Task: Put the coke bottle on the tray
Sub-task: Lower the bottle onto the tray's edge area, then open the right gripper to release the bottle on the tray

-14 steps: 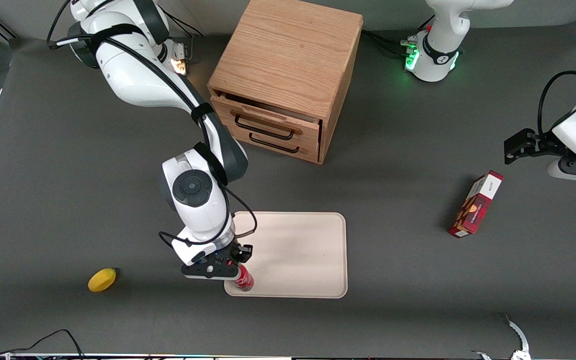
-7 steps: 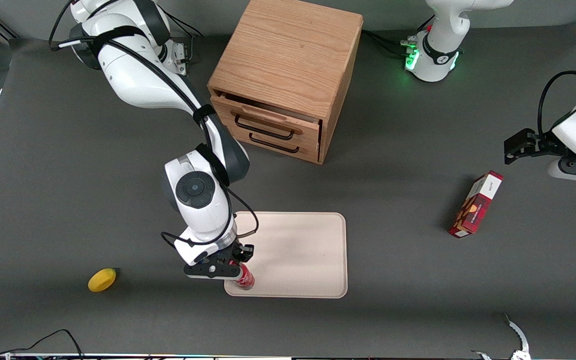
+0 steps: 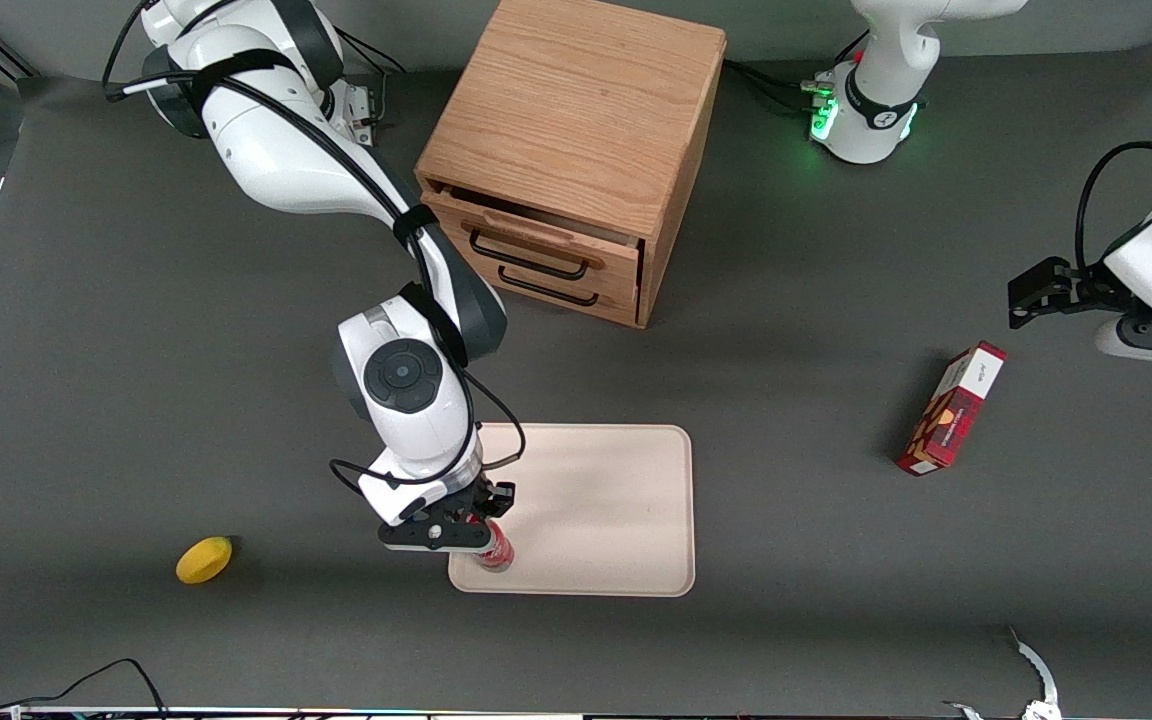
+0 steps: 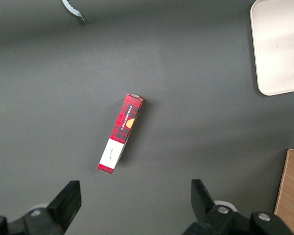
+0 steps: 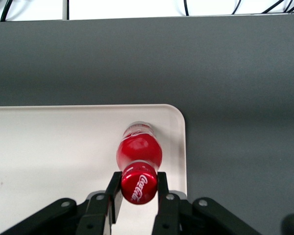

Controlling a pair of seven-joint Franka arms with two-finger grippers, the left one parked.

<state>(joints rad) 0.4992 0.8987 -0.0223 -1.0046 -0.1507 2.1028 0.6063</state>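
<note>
The coke bottle [image 3: 495, 553], small, glossy red with a red cap, stands upright over the corner of the cream tray [image 3: 606, 510] that is nearest the front camera, toward the working arm's end. My right gripper [image 3: 481, 535] is directly above it, shut on its cap. In the right wrist view the two black fingers [image 5: 113, 188] press the red cap from both sides, and the gripper [image 5: 138, 190] holds the coke bottle [image 5: 139, 152] just inside the tray's rounded rim [image 5: 179, 147]. I cannot tell whether the bottle's base touches the tray.
A wooden drawer cabinet [image 3: 566, 160] stands farther from the front camera than the tray, its top drawer slightly open. A yellow lemon [image 3: 204, 560] lies toward the working arm's end. A red carton [image 3: 951, 408] lies toward the parked arm's end, also in the left wrist view [image 4: 121, 134].
My right gripper has moved a little farther over the tray, toward the parked arm's end, carrying the coke bottle with it. Nothing else has moved.
</note>
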